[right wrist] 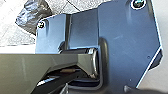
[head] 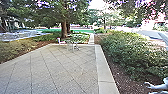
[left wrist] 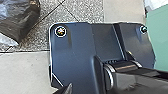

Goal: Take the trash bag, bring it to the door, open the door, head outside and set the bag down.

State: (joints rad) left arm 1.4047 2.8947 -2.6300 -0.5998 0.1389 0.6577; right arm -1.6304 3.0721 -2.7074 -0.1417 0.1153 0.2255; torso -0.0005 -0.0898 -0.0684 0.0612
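Observation:
A shiny dark trash bag (left wrist: 18, 18) rests on the speckled paving in the left wrist view, with a pale patch at its lower part. The same bag (right wrist: 32, 16) lies on the ground past the robot's dark plate in the right wrist view. Only a dark tip of my left gripper (left wrist: 65, 89) shows near the plate, well apart from the bag. A large part of my right gripper (right wrist: 65, 89) is visible, with the bag some way off. How far either one is opened cannot be made out. No door is in sight.
Outdoors, a paved terrace (head: 57, 70) with a pale stone border (head: 106, 71) stretches ahead. A small table (head: 72, 45) stands at its far end by a tree (head: 64, 30). Bushes (head: 130, 50) line the right side. An unclear pale shape (head: 157, 86) juts in low on the right.

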